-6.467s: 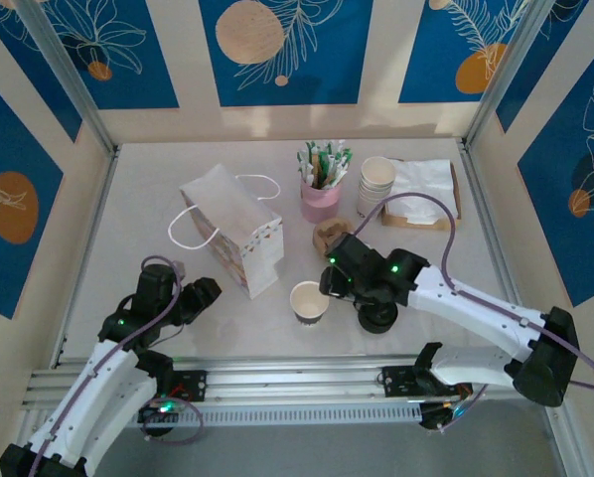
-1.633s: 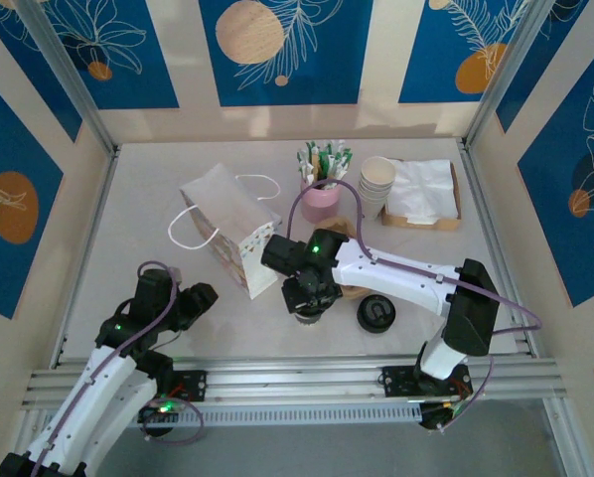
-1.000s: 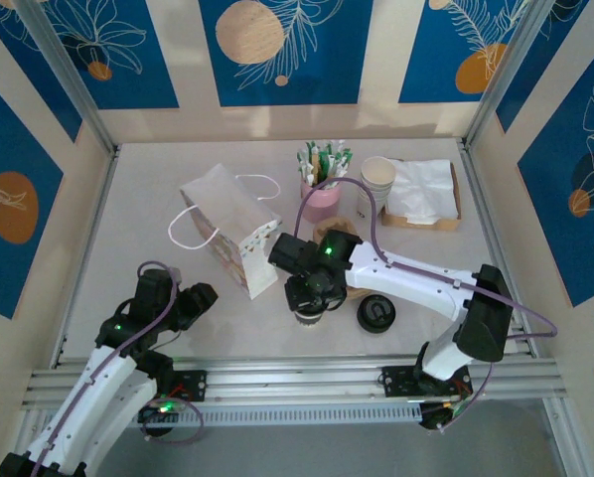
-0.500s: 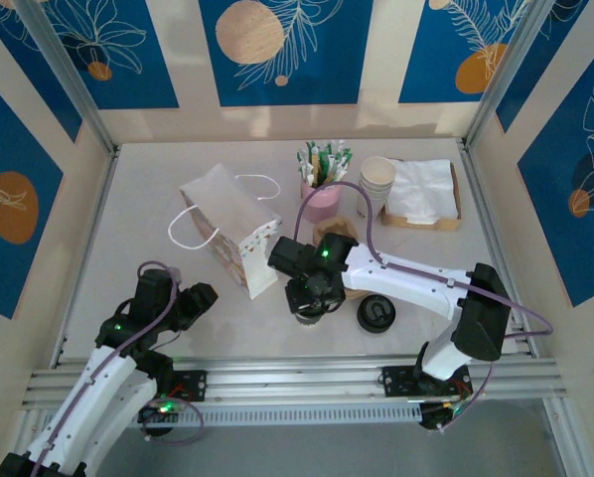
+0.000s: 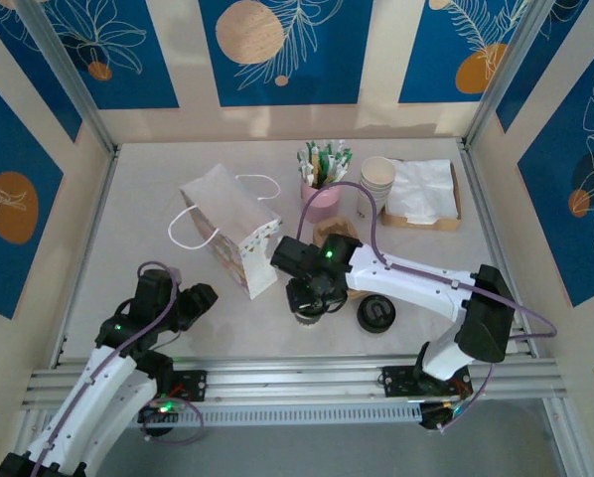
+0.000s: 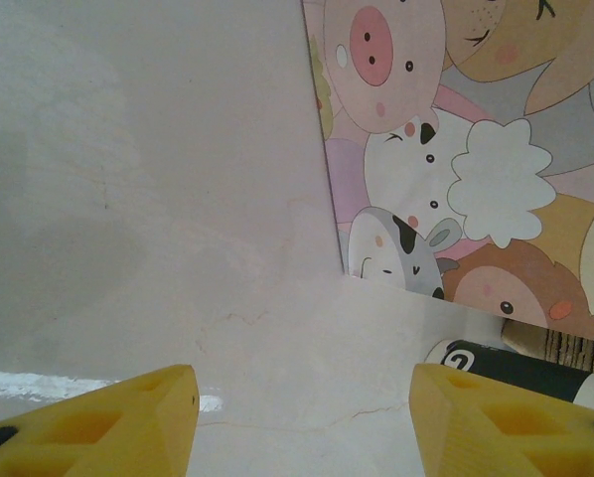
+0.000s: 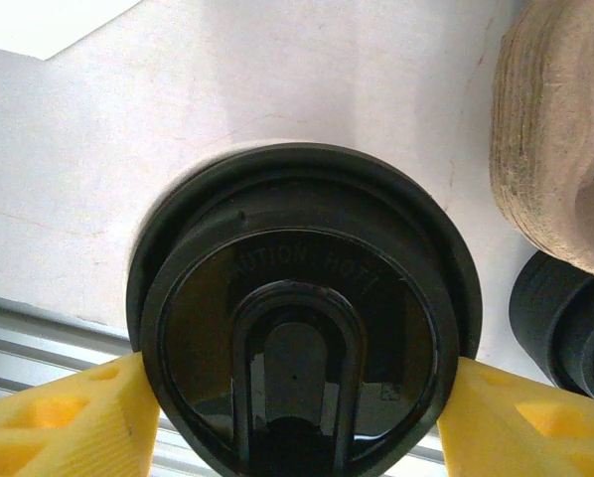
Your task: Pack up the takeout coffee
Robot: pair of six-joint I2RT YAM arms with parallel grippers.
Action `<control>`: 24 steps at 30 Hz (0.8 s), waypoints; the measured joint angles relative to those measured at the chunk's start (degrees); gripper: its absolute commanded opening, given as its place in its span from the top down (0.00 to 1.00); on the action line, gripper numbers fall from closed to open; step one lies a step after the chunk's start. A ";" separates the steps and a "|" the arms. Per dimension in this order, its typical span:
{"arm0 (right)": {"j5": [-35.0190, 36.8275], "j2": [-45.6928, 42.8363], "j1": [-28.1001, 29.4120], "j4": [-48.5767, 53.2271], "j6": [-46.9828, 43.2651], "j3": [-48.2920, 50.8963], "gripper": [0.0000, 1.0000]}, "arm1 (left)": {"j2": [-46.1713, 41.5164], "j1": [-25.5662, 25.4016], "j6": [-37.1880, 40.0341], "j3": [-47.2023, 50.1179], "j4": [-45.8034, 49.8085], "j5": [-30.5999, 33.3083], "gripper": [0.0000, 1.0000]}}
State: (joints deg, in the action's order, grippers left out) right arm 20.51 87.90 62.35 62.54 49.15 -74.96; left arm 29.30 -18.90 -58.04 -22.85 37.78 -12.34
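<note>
The takeout coffee (image 5: 310, 318) stands on the table in front of the paper bag (image 5: 232, 238). My right gripper (image 5: 313, 298) hangs straight over it and hides most of the cup. In the right wrist view the round black lid (image 7: 297, 298) sits between the yellow fingers (image 7: 69, 422), which touch its rim on both sides; my right gripper (image 7: 297, 402) is still part open. My left gripper (image 5: 200, 295) rests low at the near left, open and holding nothing. In the left wrist view, the left gripper (image 6: 302, 407) has bare table between its fingers and faces the bag's cartoon-animal side (image 6: 456, 149).
A stack of black lids (image 5: 374, 314) lies just right of the cup, also seen as the lid stack (image 7: 565, 318). The pulp cup tray (image 5: 332, 234) sits behind it, with a pink holder of stirrers (image 5: 320, 199), stacked cream cups (image 5: 376, 184) and a napkin tray (image 5: 421, 194) further back.
The right gripper has moved sideways from beside the cup to straight over it, and the left arm has kept still.
</note>
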 measured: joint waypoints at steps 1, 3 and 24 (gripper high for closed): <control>-0.15 -0.37 -0.02 -0.42 0.00 0.31 0.31 | 0.00 0.00 0.00 0.00 0.00 0.00 0.42; -0.42 -0.83 -0.11 -1.03 0.15 0.79 0.31 | 0.00 0.00 0.00 0.00 0.00 0.00 0.42; -1.29 0.24 -0.20 -1.68 -0.24 -0.09 0.31 | 0.00 0.00 0.00 0.35 0.22 -0.04 0.44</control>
State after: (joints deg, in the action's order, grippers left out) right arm 19.22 88.14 62.15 60.86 48.90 -75.05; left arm 29.30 -18.90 -58.04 -22.50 38.00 -12.38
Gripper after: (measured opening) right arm 0.695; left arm 0.574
